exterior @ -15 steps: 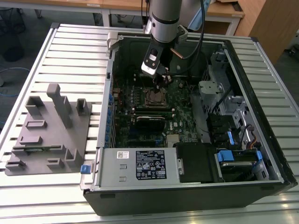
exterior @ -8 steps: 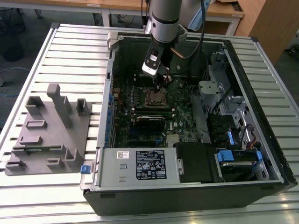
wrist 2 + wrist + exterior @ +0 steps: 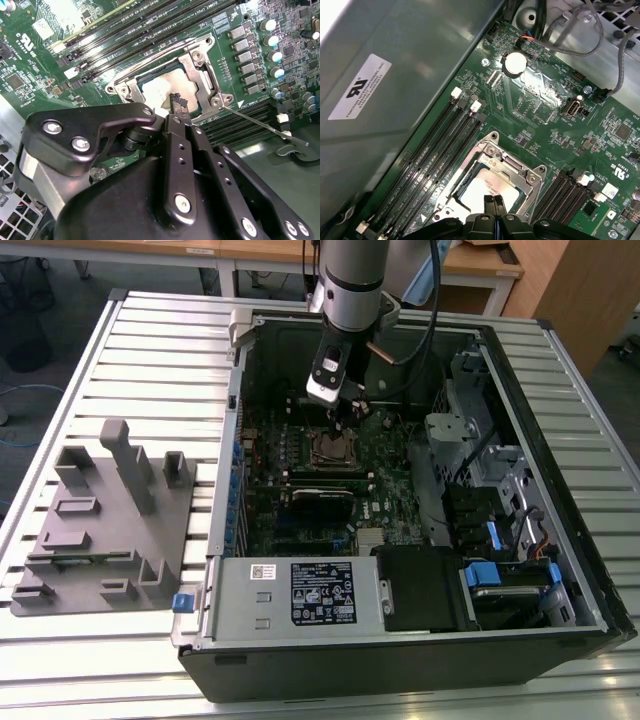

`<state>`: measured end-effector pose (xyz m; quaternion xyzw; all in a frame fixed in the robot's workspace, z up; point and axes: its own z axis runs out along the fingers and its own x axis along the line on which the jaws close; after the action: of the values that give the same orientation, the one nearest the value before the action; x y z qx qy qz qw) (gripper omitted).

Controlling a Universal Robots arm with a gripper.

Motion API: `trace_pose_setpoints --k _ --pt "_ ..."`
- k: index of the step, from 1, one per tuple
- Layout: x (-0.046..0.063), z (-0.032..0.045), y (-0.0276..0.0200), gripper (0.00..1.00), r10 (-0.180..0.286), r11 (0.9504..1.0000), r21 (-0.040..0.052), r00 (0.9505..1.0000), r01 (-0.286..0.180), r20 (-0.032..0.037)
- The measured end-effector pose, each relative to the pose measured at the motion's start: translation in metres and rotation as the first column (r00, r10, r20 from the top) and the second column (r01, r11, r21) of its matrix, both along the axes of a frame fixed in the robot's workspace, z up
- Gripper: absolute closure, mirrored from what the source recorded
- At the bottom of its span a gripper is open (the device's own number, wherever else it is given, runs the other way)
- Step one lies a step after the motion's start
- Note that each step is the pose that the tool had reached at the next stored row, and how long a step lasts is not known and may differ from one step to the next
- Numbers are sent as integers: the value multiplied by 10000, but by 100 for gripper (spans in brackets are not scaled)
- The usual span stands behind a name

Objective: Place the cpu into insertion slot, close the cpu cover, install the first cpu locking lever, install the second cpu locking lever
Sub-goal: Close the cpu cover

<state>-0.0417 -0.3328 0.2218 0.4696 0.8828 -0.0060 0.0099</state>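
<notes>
Pretty crowded around the cpu cover (image 3: 205, 75). Rows of black memory slots (image 3: 150, 30) run along one side of it, with more on the opposite side. A bank of little silver-topped capacitors (image 3: 270, 50) sits near it, and a coin cell battery (image 3: 515, 64) sits further out on the board, well apart from the cover. A thin wire locking lever (image 3: 260, 122) juts out from one corner of the cover and angles away across the nearby slots instead of lying along the frame.

In the exterior view, all of this is deep inside the open pc case (image 3: 400, 665). The silver power supply box (image 3: 295, 592) is well apart from the cover, and a grey fixture block (image 3: 100, 520) stands outside the case on the slatted table (image 3: 150, 330).

The cpu (image 3: 162, 85) is in the socket, its silver top showing through the cover's window. The cover looks to us like it's lying down over it.

The arm (image 3: 350, 280) comes steeply down into the case and the gripper (image 3: 494, 202) hangs right over the cpu. We can't tell if the tips touch its top. The jaws are pinched together with nothing between them.
</notes>
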Motion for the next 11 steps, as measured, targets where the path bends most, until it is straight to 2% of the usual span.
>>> trace_pose_setpoints --k 11 --pt "0 0 0 90 41 10000 0 10000 -41 0"
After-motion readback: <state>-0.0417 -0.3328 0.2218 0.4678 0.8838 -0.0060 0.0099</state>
